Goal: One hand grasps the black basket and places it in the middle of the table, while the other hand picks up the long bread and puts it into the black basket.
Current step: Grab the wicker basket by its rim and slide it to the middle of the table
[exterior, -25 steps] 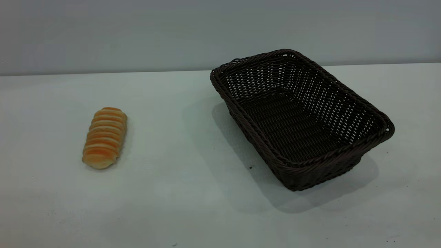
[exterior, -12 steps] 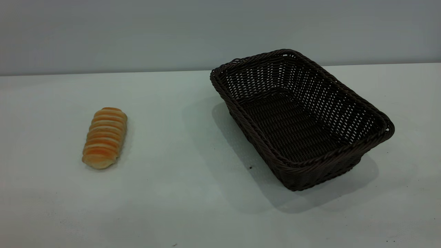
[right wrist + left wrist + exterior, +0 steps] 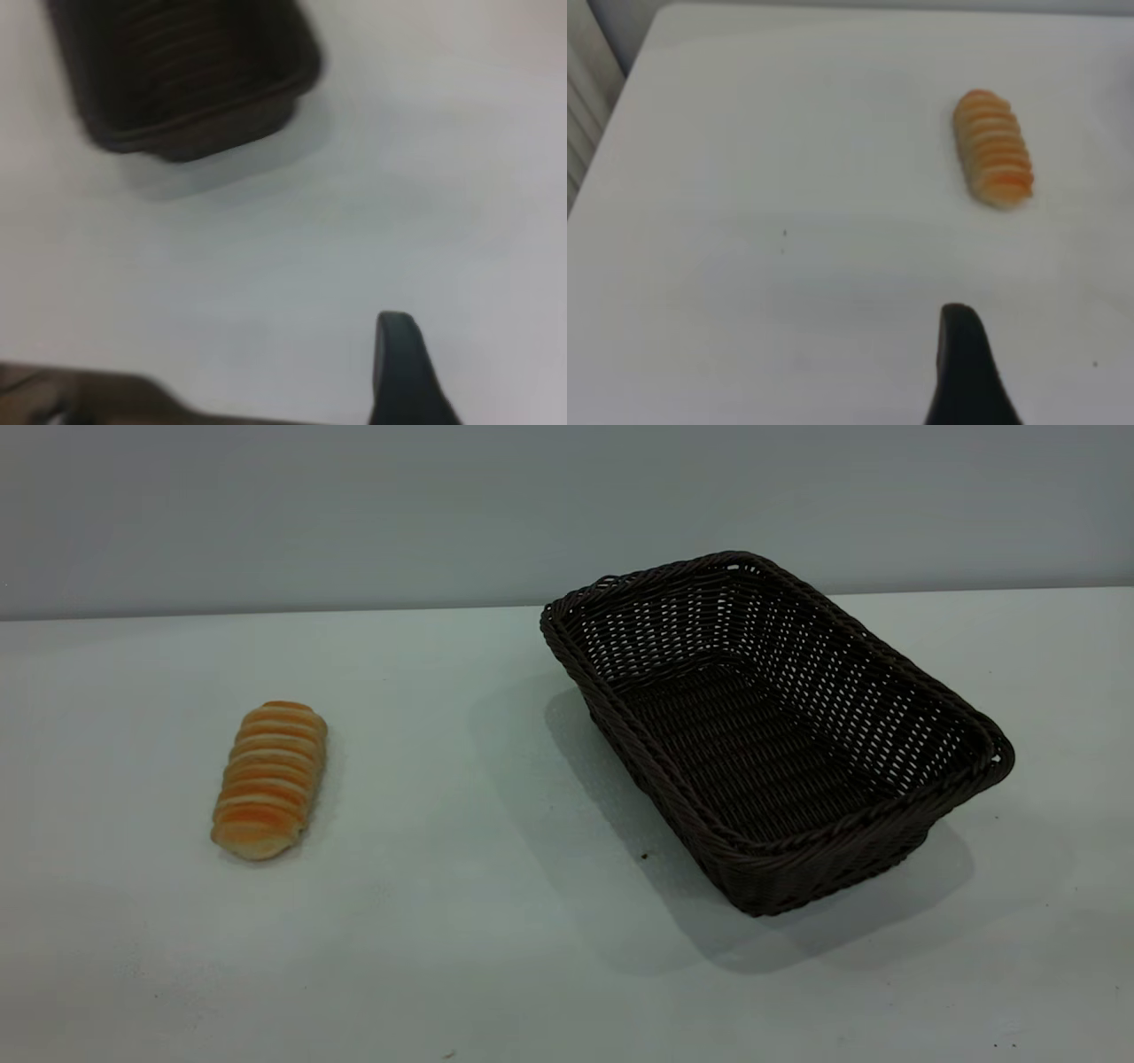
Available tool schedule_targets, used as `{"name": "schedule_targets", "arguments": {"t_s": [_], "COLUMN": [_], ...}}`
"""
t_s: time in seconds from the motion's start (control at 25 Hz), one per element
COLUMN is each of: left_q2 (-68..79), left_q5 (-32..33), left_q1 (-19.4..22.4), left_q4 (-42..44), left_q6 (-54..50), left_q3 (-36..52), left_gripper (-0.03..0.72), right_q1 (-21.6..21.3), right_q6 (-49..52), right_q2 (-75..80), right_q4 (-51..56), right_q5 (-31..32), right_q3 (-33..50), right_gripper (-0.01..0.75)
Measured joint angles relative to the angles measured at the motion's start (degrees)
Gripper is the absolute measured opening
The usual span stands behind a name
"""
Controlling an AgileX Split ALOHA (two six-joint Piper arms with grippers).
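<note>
On table (image 3: 496, 921): basket (image 3: 886, 828), bread (image 3: 268, 778) apart.

One black basket (image 3: 780, 735), one long bread (image 3: 268, 778), one white table (image 3: 461, 921).

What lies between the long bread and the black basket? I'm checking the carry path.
Only bare table in the exterior view: the long bread lies on the left and the black basket stands apart on the right.
</note>
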Motion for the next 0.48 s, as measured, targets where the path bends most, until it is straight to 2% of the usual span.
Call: {"name": "schedule_targets", "arguments": {"t_s": [0.24, 0.48], "left_q2": [11.8, 21.7], "left_q5": [-4.3, -8.5], "left_q1": [0.0, -0.1], "left_q4": [0.1, 2.3], "left_q6": [-0.8, -4.3], "left_q3": [0.0, -2.2], "left_gripper": [0.495, 0.495], "right_q1": [0.0, 0.0], "right_q6": [-6.6, -12.5], "right_q2": [18.4, 33.8], "right_q4": [13.6, 20.2], "right_q5": [-5.9, -12.2], "right_q3": [-0.9, -0.9], "right_gripper": [0.457, 0.485]}}
